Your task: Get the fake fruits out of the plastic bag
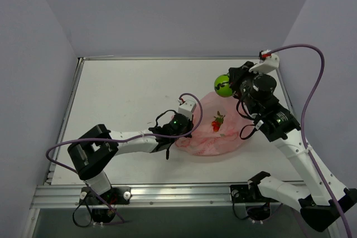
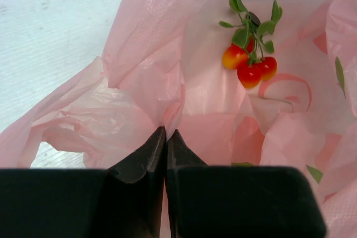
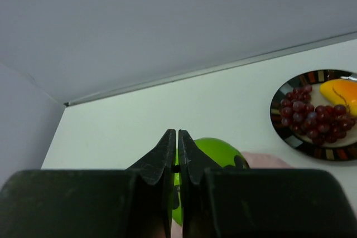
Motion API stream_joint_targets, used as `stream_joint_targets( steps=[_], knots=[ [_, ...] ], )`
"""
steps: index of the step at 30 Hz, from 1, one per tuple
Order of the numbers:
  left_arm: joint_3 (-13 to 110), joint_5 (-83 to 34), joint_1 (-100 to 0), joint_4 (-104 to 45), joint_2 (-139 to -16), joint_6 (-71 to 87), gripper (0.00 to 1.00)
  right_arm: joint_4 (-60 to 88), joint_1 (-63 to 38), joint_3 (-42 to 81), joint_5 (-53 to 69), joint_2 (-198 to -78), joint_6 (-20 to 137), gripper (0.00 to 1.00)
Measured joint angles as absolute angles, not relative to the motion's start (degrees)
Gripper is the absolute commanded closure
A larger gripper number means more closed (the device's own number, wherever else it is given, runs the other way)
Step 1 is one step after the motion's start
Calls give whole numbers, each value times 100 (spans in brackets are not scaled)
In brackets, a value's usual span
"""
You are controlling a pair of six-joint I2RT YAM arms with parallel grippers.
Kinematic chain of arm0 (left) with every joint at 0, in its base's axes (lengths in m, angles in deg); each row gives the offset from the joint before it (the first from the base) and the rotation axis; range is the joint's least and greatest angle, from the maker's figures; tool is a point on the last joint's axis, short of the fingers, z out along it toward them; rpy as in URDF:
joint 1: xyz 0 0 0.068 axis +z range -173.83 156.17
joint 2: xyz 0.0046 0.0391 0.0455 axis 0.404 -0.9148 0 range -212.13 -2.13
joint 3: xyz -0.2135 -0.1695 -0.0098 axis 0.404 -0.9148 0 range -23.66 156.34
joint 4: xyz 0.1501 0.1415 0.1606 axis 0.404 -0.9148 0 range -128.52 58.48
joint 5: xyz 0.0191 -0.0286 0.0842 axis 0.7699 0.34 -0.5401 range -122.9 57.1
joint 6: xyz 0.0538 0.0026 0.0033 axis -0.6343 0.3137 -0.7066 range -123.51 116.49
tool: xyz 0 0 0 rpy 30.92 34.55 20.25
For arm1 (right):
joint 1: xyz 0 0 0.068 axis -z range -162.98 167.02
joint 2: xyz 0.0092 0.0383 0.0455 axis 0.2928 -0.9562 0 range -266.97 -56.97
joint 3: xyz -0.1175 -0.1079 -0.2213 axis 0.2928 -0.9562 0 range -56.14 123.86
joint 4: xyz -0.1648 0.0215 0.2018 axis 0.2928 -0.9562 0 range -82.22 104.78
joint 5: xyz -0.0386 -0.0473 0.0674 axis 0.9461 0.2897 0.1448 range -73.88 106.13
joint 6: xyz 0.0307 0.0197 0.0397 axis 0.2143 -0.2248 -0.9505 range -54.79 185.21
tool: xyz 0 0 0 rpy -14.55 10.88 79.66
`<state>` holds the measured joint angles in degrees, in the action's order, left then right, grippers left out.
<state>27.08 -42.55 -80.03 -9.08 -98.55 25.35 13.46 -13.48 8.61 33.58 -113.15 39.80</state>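
Top view: the plastic bag (image 1: 203, 140), pink, translucent and crumpled, is seen lying open on the white worktop (image 1: 128, 93) between the two arms. A small red fruit sprig (image 1: 217, 122) with green leaves is seen resting on the bag. Left wrist view adds detail lost from above: the sprig is resolved into three or four round red-orange fruits on a leafy stem, and the bag film is shown as thin, creased and printed with darker pink marks. The left gripper (image 2: 166, 136) is seen closed to a slit, with a fold of the bag's edge pinched between its tips. Right wrist view alone shows a round black plate (image 3: 277, 116) with a striped rim, which is hidden from above. On it are a dark red grape bunch (image 3: 307, 116) and a yellow-orange piece (image 3: 339, 92), touching. The right gripper (image 3: 177, 137) is seen shut, with the glossy green fruit (image 3: 215, 147) held at its tips beyond the bag's far edge.
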Motion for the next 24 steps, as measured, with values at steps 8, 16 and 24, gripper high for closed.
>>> stream_joint_targets(
  steps=[8,16,24],
  knots=[
    [2520,-4640,-7909,-1166,-9287,2397,98,1846,-277,1279,3351,-12371,4214,100],
    [2405,-4815,-7848,-1308,-9287,2314,98,2443,449,1292,3334,-13704,4601,100],
    [2405,-4841,-7844,-1361,-9287,2235,98,2817,1483,2035,2698,-15262,4712,100]
  ],
)
